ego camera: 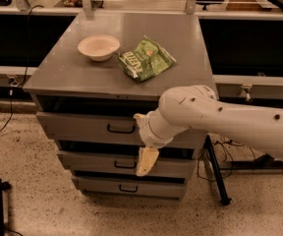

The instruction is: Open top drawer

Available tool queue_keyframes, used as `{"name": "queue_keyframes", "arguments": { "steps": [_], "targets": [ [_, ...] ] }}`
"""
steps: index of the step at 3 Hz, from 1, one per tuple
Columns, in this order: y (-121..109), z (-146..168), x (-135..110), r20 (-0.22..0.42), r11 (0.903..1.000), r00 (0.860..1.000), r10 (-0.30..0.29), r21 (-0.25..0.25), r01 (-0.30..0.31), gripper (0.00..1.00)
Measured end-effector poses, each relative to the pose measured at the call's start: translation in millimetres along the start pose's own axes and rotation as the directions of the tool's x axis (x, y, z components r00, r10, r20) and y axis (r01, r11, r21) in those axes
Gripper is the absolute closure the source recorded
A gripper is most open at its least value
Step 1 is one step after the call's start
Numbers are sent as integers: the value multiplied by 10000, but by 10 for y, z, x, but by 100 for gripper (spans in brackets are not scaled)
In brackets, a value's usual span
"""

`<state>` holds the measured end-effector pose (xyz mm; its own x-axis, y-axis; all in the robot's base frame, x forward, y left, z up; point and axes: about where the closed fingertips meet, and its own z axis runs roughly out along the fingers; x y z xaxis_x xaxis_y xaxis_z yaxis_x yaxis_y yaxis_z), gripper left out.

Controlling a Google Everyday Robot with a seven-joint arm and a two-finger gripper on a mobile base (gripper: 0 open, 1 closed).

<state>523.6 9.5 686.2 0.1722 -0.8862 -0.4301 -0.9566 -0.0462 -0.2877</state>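
One gripper (141, 139) is hovering at frame centre, jaws standing apart, and we are seeing it just right of the black handle (121, 128) on the top drawer (77, 127), directly beneath the table (181, 58) top.

Nothing reads clearly: the green bag (146, 58), on the cabinet top (63, 73) above and behind the gripper (142, 142) at the top drawer (77, 126), bears white lettering too blurred to make out.
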Motion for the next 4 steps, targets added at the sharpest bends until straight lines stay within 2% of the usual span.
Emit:
{"name": "queue_keyframes", "arguments": {
  "steps": [1, 2, 4],
  "targets": [
    [-38, -65, 242, -1338, 9997, 9910, 97, 248, -65, 0],
    [-97, -149, 516, -2295, 9985, 9728, 323, 495, -215, 0],
    [-197, -101, 957, -2713, 9942, 9584, 884, 831, -681, 4]
  ]
}}
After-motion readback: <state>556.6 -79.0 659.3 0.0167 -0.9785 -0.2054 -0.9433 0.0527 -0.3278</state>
